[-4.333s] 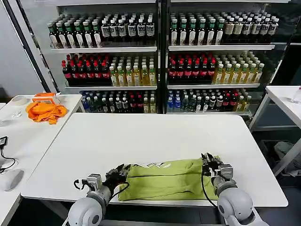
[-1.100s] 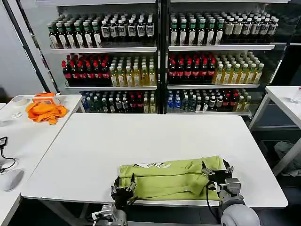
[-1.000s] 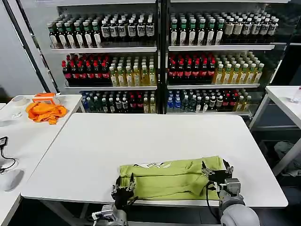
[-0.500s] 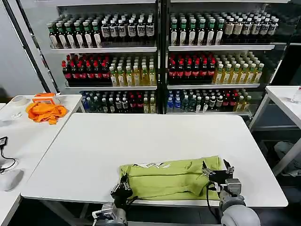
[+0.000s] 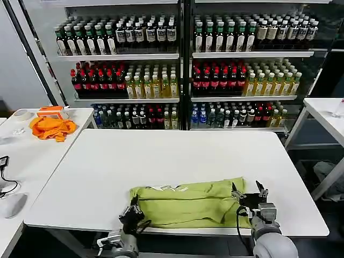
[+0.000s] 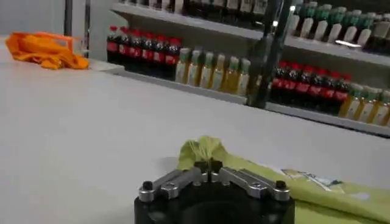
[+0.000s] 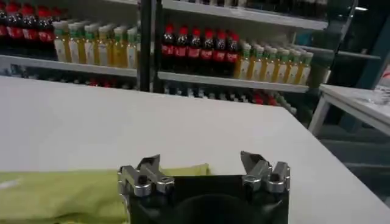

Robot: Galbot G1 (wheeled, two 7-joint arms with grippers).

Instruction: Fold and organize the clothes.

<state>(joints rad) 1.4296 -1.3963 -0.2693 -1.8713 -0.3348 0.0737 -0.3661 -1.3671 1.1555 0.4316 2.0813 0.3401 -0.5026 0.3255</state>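
Before shelves of bottled drinks, a lime cotton T-shirt (image 5: pixel 188 203) lies half-folded at the white table's (image 5: pixel 161 156) near edge — left gripper (image 6: pixel 209 165) pinching its corner, right gripper (image 7: pixel 201 167) spread empty — seemingly mid-fold, a crosswise fold likely next.

one green shirt (image 5: pixel 188 203), one orange cloth (image 5: pixel 52 128), two grippers, the left gripper (image 5: pixel 132 213) and the right gripper (image 5: pixel 249 194), three white tables (image 5: pixel 161 156), and too many bottles (image 5: pixel 215 75) to count.
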